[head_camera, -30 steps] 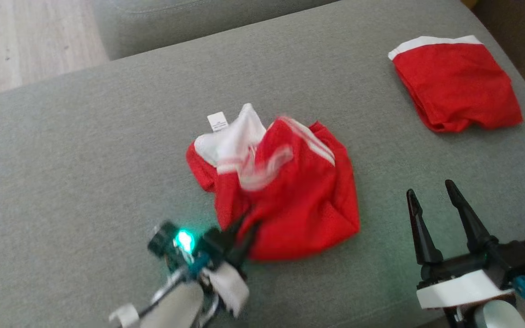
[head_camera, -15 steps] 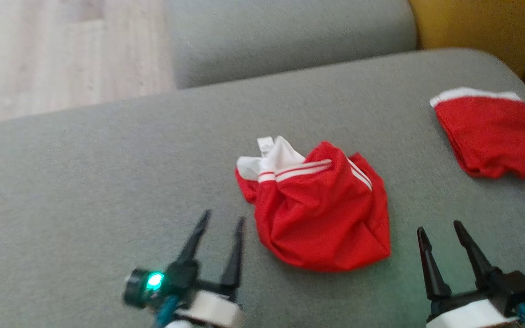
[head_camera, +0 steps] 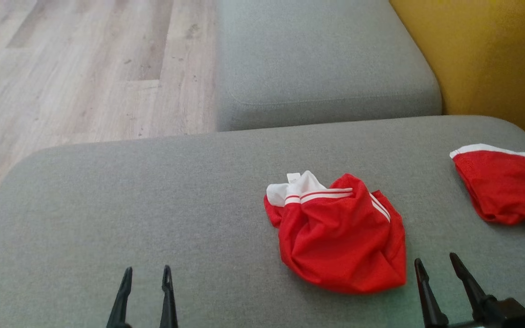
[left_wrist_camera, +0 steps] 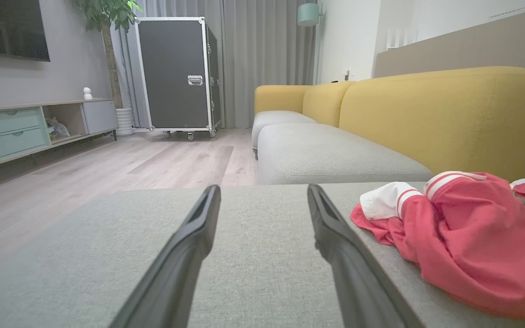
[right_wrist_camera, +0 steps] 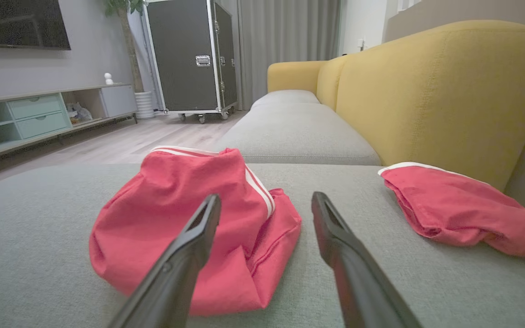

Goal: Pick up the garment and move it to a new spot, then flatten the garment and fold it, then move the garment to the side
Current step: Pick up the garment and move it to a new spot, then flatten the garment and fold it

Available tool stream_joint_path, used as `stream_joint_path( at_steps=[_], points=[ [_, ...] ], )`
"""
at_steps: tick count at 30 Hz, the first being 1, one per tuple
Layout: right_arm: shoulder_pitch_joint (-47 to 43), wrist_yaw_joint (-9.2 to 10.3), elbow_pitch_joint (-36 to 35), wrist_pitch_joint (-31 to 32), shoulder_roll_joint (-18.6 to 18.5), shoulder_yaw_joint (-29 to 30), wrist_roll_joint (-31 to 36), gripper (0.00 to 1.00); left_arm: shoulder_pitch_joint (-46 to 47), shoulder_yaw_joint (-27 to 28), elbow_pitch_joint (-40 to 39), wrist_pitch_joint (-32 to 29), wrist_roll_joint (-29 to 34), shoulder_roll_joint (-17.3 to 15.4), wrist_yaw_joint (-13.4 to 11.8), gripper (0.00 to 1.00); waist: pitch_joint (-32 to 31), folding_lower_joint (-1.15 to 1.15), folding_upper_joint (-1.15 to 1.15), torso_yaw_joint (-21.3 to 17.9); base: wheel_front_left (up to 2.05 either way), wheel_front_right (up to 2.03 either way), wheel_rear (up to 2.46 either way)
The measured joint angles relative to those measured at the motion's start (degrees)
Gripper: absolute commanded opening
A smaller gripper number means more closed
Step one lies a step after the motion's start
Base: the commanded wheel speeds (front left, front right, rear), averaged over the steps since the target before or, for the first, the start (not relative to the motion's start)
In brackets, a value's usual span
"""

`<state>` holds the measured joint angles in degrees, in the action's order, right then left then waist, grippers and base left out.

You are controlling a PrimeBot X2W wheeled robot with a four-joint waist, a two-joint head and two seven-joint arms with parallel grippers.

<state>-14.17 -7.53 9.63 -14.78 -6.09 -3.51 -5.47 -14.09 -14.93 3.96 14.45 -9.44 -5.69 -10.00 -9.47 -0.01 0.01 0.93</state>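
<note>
Garment (head_camera: 340,237) — crumpled red heap, right of centre on the grey seat cushion (head_camera: 153,205). Your left gripper (head_camera: 147,269) and right gripper (head_camera: 435,258) hover at the cushion's near edge, both spread wide and empty — relocation looks done; flattening, folding and setting aside remain.

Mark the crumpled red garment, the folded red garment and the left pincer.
crumpled red garment (head_camera: 340,241), head view, middle of the red fabric.
folded red garment (head_camera: 508,187), head view, middle of its top layer.
left pincer (head_camera: 147,271), head view, midway between its fingertips.
</note>
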Motion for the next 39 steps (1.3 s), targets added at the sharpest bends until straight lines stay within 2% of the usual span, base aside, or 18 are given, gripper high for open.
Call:
stream_joint_path(
  at_steps=[19, 32, 39],
  points=[
    [-0.82, 0.00, 0.03, 0.00, 0.03, 0.08, 0.01, 1.00, -1.86, 1.29, -1.70, 0.00, 2.46, 0.82, 2.44, 1.00, 0.23, 0.01, 0.00, 0.23, 0.00, 0.00, 0.00],
    [-0.57, 0.00, 0.33, 0.00, 0.00, 0.04, 0.51, 1.00, -1.85, 2.21, -1.63, 0.00, 2.85, 1.40, 2.56, 1.00, 1.49, 0.01, 0.00, 0.14, 0.00, 0.00, 0.00],
    [0.30, 0.00, -0.05, 0.00, 0.25, -1.08, -0.10, 1.00, 3.82, -1.44, 1.96, -0.01, 5.77, 1.47, 5.53, 1.00, 3.47, 0.01, 0.00, -1.39, 0.00, 0.00, 0.00]
  ],
)
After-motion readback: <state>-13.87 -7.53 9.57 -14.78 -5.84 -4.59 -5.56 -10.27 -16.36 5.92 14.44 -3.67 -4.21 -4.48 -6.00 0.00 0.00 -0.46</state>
